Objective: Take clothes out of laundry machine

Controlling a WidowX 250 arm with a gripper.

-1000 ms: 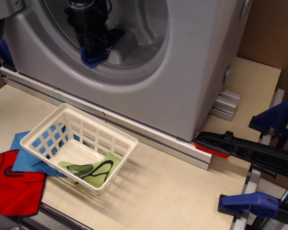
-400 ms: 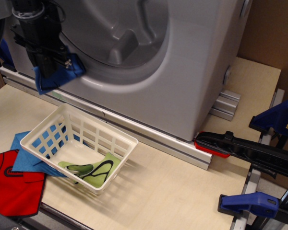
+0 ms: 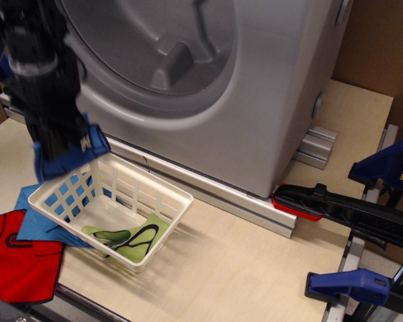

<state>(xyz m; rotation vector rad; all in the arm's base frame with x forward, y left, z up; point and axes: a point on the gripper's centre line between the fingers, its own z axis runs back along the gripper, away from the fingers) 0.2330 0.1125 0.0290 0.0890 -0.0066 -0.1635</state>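
Note:
The grey laundry machine [image 3: 269, 87] fills the top of the view, its round drum hole open and showing a moulded paddle. My black gripper [image 3: 57, 144] hangs outside the drum at the left, shut on the dark royal-blue garment [image 3: 70, 157]. The garment dangles just over the back left rim of the white basket [image 3: 168, 201]. The fingertips are hidden by the cloth.
A green cloth with a black loop [image 3: 131, 240] lies in the basket. A sky-blue cloth [image 3: 33, 221] and a red cloth [image 3: 20, 258] lie at the left under and beside it. Blue and black clamps [image 3: 363, 221] stand at the right edge.
My gripper has pulled the dark blue garment out of the drum, moved left and then down, and now holds it over the basket's back left rim.

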